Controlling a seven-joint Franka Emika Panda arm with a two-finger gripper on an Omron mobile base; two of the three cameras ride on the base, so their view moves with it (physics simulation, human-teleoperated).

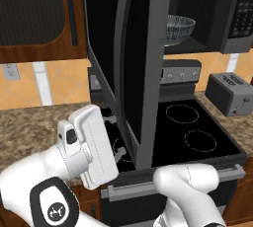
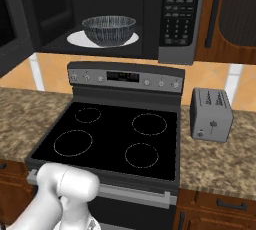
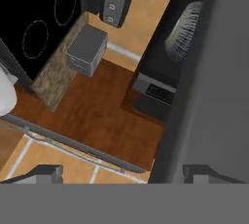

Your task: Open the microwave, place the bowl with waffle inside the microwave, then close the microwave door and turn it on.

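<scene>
left base view: door (image 1: 129,68) masking bowl (image 1: 179,27)

You see a speckled granite counter (image 2: 220,159) carrying a grey toaster (image 2: 211,114) near its back edge, just beside the black stove (image 2: 110,139).

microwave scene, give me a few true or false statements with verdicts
1. The bowl sits inside the microwave. True.
2. The microwave door is shut. False: it stands swung wide open.
3. The toaster stands on the counter right of the stove. True.
4. The gripper holds the bowl. False: its fingers are apart with nothing between them, close by the door's edge.
5. A pot stands on the stove. False: its burners are bare.
</scene>
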